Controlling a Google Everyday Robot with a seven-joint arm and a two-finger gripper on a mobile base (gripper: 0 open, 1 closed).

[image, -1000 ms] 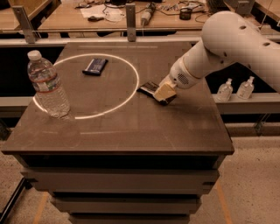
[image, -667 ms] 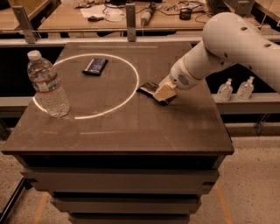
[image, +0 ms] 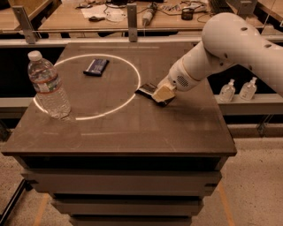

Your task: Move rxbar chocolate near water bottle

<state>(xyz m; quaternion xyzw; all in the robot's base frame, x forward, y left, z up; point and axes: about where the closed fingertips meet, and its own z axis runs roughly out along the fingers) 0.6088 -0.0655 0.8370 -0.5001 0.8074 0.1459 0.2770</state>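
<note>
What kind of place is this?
Probably a robotics lab: a workbench cluttered with cables behind, a light ring on the dark table, and the pincer down at the rxbar chocolate beside that ring.

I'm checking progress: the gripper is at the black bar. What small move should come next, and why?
Likely start sliding the rxbar chocolate left: the gripper is down on it, and the water bottle stands far across the table, near its left edge.

Clear plastic water bottle [image: 47,88] on matt table [image: 132,132]; smooth tool [image: 162,94] at rxbar chocolate [image: 145,89].
</note>
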